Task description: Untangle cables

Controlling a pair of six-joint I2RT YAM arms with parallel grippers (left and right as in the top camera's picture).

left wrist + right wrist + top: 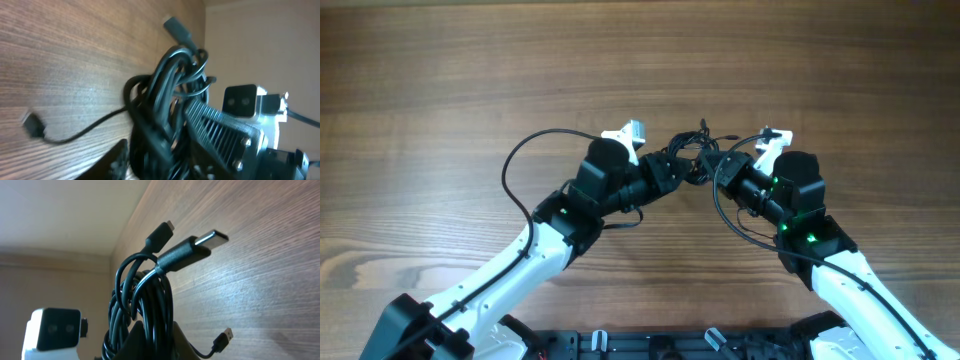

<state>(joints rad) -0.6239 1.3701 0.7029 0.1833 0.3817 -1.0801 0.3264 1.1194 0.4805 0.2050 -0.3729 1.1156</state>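
The knot is not yet undone: the cable bundle (698,152) hangs between the two arms near the middle of the table (620,60), its black loops wound tightly round one another. The left gripper (676,172) is closing on one side of it and the right gripper (722,166) pinches the other, the right jaws narrow on cable as far as the wrist views show. One thin strand trails to a small plug (32,125) hanging above the wood, and a larger USB plug (200,244) sticks up free. I judge this the handover from the right gripper to the left. The next move calls for closing the left gripper on the bundle and letting go with the right. The surface is brown wood grain, with a plain beige wall (60,210) beyond its edge.
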